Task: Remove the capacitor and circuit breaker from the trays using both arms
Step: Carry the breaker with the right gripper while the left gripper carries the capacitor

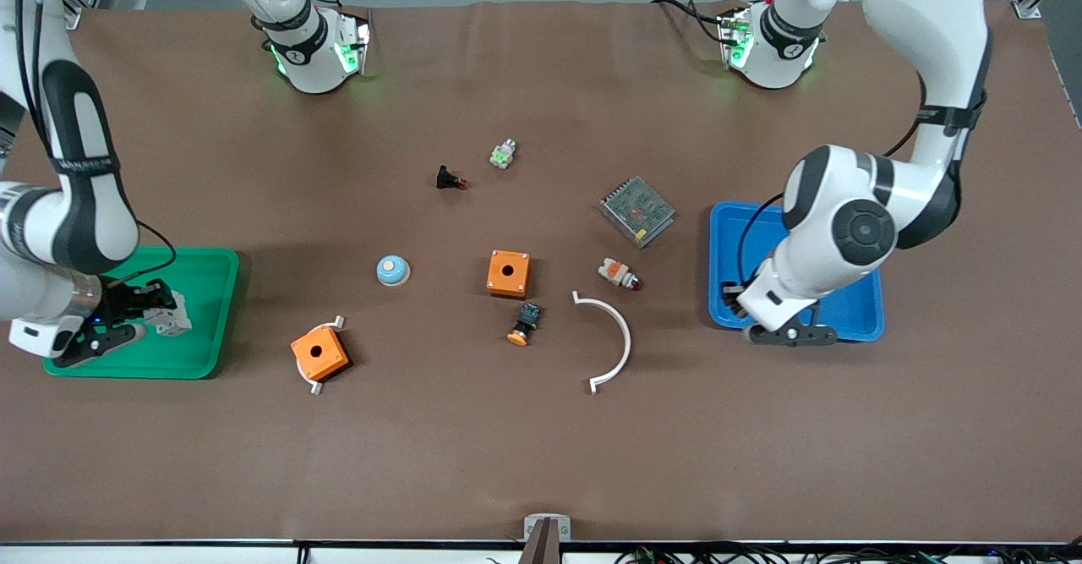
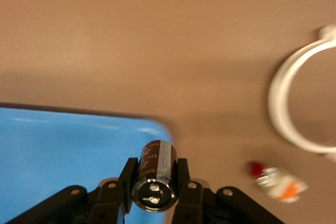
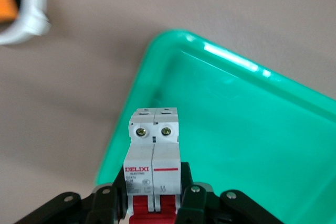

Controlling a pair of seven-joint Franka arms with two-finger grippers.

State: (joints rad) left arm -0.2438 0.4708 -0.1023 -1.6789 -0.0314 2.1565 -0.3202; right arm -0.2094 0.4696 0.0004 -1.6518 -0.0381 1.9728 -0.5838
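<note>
My right gripper (image 1: 152, 310) is shut on the breaker (image 1: 169, 320), a white-grey block with red levers. It holds the breaker over the green tray (image 1: 203, 353), near a corner of the tray. In the right wrist view the breaker (image 3: 153, 156) sits between my fingers (image 3: 186, 192) above the tray's rim (image 3: 131, 103). My left gripper (image 1: 734, 300) is over the corner of the blue tray (image 1: 854, 310). In the left wrist view it is shut on the capacitor (image 2: 156, 171), a dark cylinder with a silvery stripe, just above the blue tray's edge (image 2: 79, 145). The capacitor is hidden in the front view.
On the brown table lie an orange box (image 1: 508, 273), an orange box with white bracket (image 1: 319, 353), a blue-white dome (image 1: 393, 270), a black button with orange cap (image 1: 524, 323), a white arc (image 1: 613, 340), a white-and-orange part (image 1: 619, 273), a metal mesh unit (image 1: 637, 210), and small parts (image 1: 450, 180).
</note>
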